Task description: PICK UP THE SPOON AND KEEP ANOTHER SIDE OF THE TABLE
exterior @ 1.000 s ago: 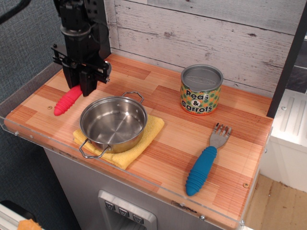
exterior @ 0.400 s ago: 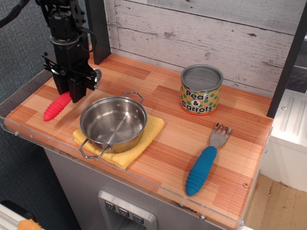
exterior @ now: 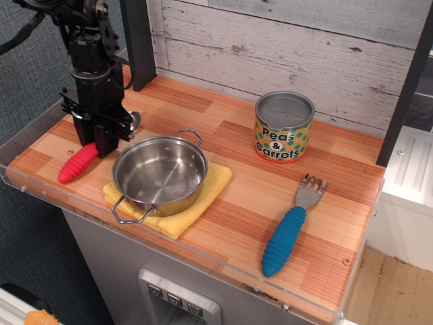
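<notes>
The spoon [exterior: 76,163] has a pink-red ribbed handle pointing down-left and a silver bowl showing just right of the fingers. It is at the far left of the wood-plank table [exterior: 250,196], close to the clear rim. My black gripper [exterior: 101,144] comes straight down on the spoon's neck and is shut on it. The handle tip sits at or just above the table surface; I cannot tell whether it touches.
A steel pot [exterior: 160,172] on a yellow cloth [exterior: 206,189] stands just right of the gripper. A Peas & Carrots can [exterior: 284,126] is at the back. A blue-handled fork [exterior: 287,233] lies at the front right. A dark post stands at the back left.
The gripper has carried the spoon left and slightly toward the front, and lower, from beside the pot's far edge to the table's left rim.
</notes>
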Available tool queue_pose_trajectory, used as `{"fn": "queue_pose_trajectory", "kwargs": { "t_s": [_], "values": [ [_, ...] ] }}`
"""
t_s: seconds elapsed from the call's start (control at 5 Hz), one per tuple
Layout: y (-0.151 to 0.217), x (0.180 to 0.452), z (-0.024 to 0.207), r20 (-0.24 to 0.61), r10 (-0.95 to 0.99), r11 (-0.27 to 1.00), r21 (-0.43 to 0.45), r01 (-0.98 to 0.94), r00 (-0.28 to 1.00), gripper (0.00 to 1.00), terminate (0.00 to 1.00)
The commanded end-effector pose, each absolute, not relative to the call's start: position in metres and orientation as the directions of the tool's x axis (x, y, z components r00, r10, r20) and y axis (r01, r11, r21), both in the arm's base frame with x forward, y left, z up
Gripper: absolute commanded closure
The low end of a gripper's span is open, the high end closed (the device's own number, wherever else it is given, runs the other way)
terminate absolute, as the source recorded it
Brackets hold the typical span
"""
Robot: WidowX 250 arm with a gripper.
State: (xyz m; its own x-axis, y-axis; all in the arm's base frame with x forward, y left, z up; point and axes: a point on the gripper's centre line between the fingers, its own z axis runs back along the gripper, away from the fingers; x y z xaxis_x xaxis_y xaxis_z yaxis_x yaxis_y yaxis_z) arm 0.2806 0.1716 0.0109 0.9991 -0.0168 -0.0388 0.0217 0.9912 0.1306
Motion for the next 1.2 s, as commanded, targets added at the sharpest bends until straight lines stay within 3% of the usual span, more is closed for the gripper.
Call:
{"fn": "queue_pose_trajectory", "kwargs": {
  "t_s": [0.0, 0.2, 0.4, 1.0],
  "values": [
    [0.187, 0.275, 0.025, 0.007, -0.013, 0.985, 0.173, 0.011, 1.000, 1.00, 0.00],
    [0.186, 0.275, 0.023, -0.016, -0.034, 0.984, 0.174, 0.036, 0.999, 1.00, 0.00],
    [0.186, 0.276, 0.021, -0.027, -0.044, 0.985, 0.166, 0.047, 0.999, 0.00, 0.00],
    [0.176, 0.276, 0.050, 0.033, -0.003, 0.984, 0.177, -0.003, 0.999, 0.00, 0.00]
  ]
}}
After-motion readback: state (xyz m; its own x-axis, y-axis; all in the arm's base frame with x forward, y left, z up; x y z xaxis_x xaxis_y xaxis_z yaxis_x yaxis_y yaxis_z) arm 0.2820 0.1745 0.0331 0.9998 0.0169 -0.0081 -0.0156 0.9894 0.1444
